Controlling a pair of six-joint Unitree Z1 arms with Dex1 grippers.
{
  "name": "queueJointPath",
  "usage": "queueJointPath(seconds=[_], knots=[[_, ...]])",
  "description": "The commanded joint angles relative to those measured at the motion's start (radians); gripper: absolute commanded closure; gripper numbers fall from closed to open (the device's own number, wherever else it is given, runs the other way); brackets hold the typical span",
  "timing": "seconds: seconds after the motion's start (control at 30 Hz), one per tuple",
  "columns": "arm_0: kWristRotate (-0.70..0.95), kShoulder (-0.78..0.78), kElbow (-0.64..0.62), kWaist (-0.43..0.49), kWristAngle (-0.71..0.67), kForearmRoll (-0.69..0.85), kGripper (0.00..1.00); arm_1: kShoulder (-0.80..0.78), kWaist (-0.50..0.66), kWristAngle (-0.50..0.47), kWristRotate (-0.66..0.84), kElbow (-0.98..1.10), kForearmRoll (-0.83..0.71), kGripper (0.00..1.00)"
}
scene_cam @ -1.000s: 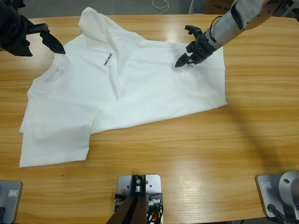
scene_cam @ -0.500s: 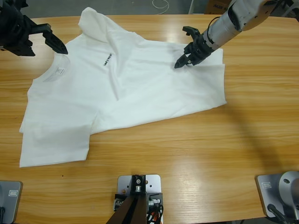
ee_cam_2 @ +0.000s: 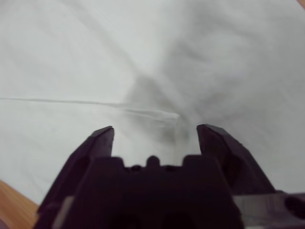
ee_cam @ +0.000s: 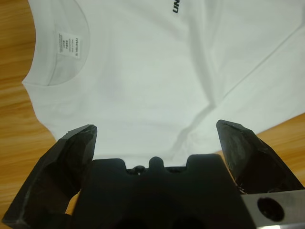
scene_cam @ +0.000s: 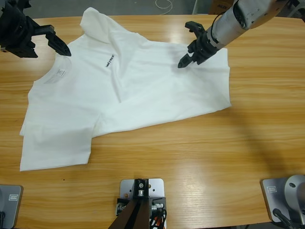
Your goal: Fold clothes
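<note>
White cotton, one T-shirt, lies spread and wrinkled on the wooden table. My left gripper gapes wide by the collar; my right gripper spreads open over the hem. Chest print unreadable.

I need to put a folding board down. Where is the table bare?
Bare wood runs along the near side of the table, below the T-shirt, and right of its hem. It is crowded at the collar by the left gripper and the right gripper.
</note>
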Motion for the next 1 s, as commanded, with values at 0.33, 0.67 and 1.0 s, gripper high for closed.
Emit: queueJointPath(seconds=[0.33, 0.67, 1.0], knots=[[-0.026, 0.056, 0.014, -0.01, -0.014, -0.017, 0.018, 0.07, 0.012, 0.056, -0.012, 0.038, -0.031, 0.405], [-0.026, 0.057, 0.014, -0.01, -0.014, -0.022, 0.018, 0.069, 0.011, 0.039, -0.01, 0.047, -0.035, 0.405], [-0.026, 0.06, 0.014, -0.01, -0.014, -0.023, 0.018, 0.071, 0.012, -0.006, -0.006, 0.051, -0.049, 0.381]])
